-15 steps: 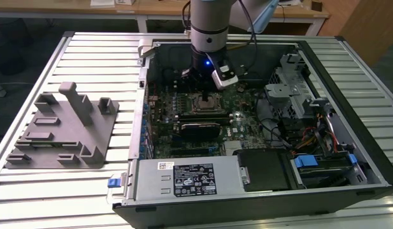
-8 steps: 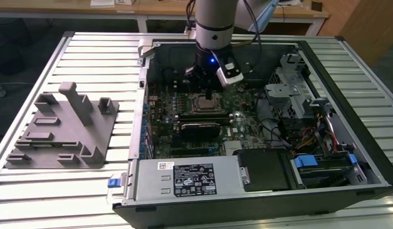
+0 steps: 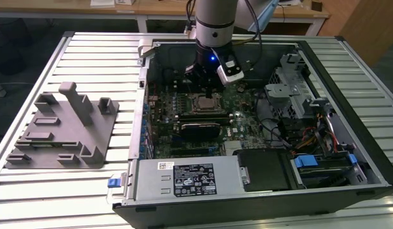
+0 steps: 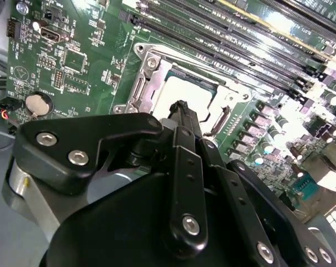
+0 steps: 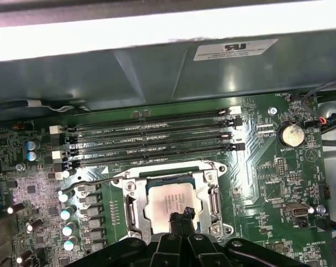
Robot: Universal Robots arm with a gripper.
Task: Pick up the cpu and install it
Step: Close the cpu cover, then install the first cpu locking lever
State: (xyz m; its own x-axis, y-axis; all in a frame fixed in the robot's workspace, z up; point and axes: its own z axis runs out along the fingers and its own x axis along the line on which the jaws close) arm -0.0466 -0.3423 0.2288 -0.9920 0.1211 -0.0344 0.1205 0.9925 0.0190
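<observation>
The cpu lies seated in the metal-framed socket on the motherboard. The claw hangs directly over it, fingers drawn together; contact cannot be confirmed.

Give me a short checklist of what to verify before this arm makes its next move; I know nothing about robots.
1. cpu lies inside the socket frame: ok.
2. cpu sits flat and square in it: cannot tell, as the gripper hides part of it.
3. gripper centred over the cpu: ok.
4. gripper touching the cpu: cannot tell.
5. gripper clear of the memory slots beside the socket frame: ok.
</observation>
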